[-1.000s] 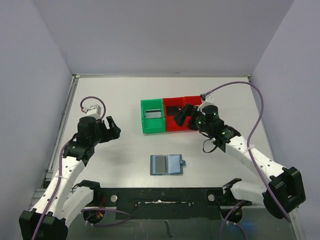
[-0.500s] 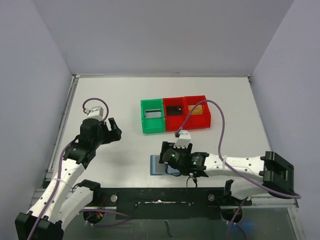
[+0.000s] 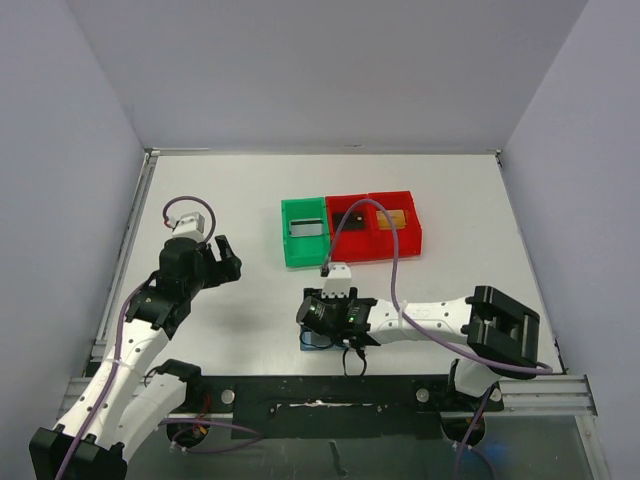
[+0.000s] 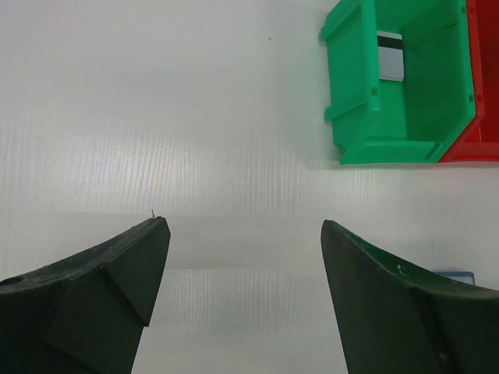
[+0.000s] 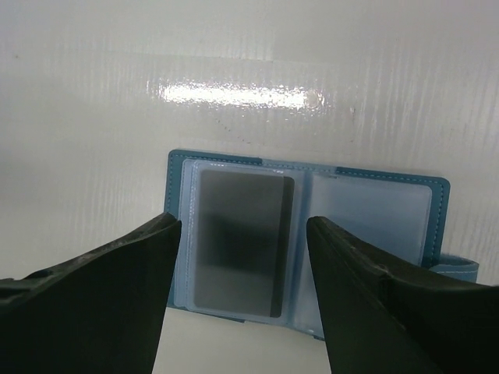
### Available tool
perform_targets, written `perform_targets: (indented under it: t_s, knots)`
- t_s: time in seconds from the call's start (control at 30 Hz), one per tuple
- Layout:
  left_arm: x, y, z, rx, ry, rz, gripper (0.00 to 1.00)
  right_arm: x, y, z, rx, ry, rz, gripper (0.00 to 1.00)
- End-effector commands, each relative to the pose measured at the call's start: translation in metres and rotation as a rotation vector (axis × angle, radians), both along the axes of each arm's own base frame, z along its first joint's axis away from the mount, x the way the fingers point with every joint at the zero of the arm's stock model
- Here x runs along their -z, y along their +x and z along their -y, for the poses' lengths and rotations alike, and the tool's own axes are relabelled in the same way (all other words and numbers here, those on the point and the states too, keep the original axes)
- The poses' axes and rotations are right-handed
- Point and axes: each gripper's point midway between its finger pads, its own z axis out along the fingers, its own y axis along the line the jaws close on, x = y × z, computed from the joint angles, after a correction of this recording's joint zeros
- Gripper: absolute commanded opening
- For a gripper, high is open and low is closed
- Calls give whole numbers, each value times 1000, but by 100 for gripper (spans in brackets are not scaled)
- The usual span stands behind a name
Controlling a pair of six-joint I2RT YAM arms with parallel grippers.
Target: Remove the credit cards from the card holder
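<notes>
Where the bench (image 3: pixel 230 190) meets its near edge, at centre, the card holder (image 5: pixel 366 226) lies opened flat, both panels facing up. One dark grey credit card (image 5: pixel 242 241) sits in the clear sleeve of the panel on the left of the right wrist view. A small tab (image 5: pixel 456 266) projects from the outer edge of the other panel.

The right fingers (image 3: pixel 322 325) are over the holder and spread apart, grasping nothing. In the wrist view they stand one to each side of the card-bearing panel. Contact with the holder cannot be determined. From above, this arm covers nearly all of the holder.

The left fingers (image 3: pixel 229 256) are well apart from the holder, over bare bench on the left side. They are released, with nothing between them.

Farther back, a green bin (image 3: pixel 290 250) stands touching a red bin (image 3: pixel 345 252), with a second red bin (image 3: pixel 412 240) adjoining. A light card with a dark stripe (image 4: pixel 390 58) lies in the green bin. A yellowish item (image 3: pixel 398 217) lies in the rightmost bin. The right arm's cable (image 3: pixel 392 262) crosses over the red bins.
</notes>
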Motion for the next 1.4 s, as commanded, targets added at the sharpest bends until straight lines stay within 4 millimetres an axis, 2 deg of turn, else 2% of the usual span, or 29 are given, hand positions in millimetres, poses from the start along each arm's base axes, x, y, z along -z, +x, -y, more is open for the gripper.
perform_targets:
  t_s: [0.0, 0.27, 0.4, 0.57, 0.73, 0.83, 0.93, 1.0, 1.03, 1.17, 1.23, 1.37]
  knots:
    - [-19, 6, 3, 1, -19, 61, 79, -5, -3, -10, -21, 6, -9, 66]
    - [-18, 5, 4, 4, -18, 57, 79, 30, -5, 1, -3, -28, -122, 61]
    - [-17, 5, 3, 0, -15, 55, 79, 44, -5, 3, -10, -32, -173, 50]
    - [-16, 5, 3, -2, -15, 52, 79, 51, -8, 1, -21, -1, -209, 36]
    - [-15, 5, 5, 7, -19, 50, 79, 48, -7, -2, -38, 97, -212, 18]
    - [-16, 4, 12, 33, -42, 52, 79, 48, -6, -4, -49, 190, -235, 10]
    - [-24, 3, 29, 95, -120, 67, 79, 52, -4, 0, -37, 242, -257, 4]
    - [-22, -3, 46, 136, -226, 51, 79, 53, -3, 3, -29, 270, -268, 2]
    - [-14, -10, 57, 177, -292, 35, 79, 53, -1, 2, -27, 295, -268, 0]
    - [-13, -30, 98, 305, -591, 31, 68, 56, -3, 4, -38, 390, -298, 0]
    - [-7, -39, 108, 321, -677, 21, 63, 62, -6, 9, -36, 424, -322, 0]
    - [4, -54, 126, 339, -743, -2, 61, 70, -8, 14, -10, 450, -349, 0]
